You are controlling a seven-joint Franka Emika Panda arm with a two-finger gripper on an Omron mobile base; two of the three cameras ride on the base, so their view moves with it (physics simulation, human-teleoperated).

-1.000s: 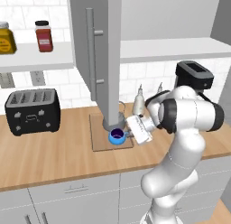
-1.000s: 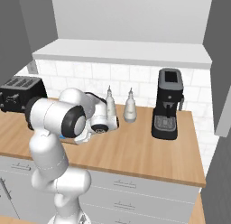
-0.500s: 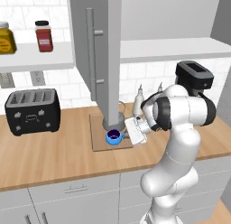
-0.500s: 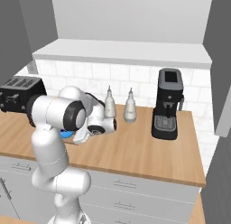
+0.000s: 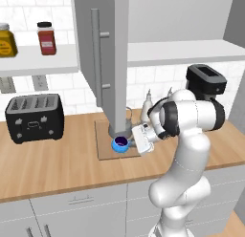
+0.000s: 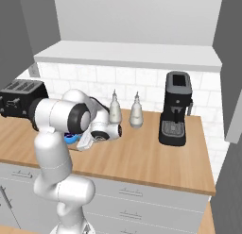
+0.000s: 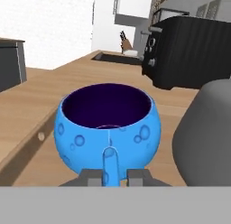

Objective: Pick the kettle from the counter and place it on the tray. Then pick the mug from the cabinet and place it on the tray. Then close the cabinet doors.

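mug (image 7: 108, 125) upright on tray (image 5: 105, 147) beside kettle (image 7: 205, 133); jaws straddle mug handle, contact not discernible.

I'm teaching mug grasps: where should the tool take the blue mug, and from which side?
By its side handle, from the arm's side. In the hand view the mug stands upright with the handle facing the tool, between its fingertips; the kettle crowds one side.
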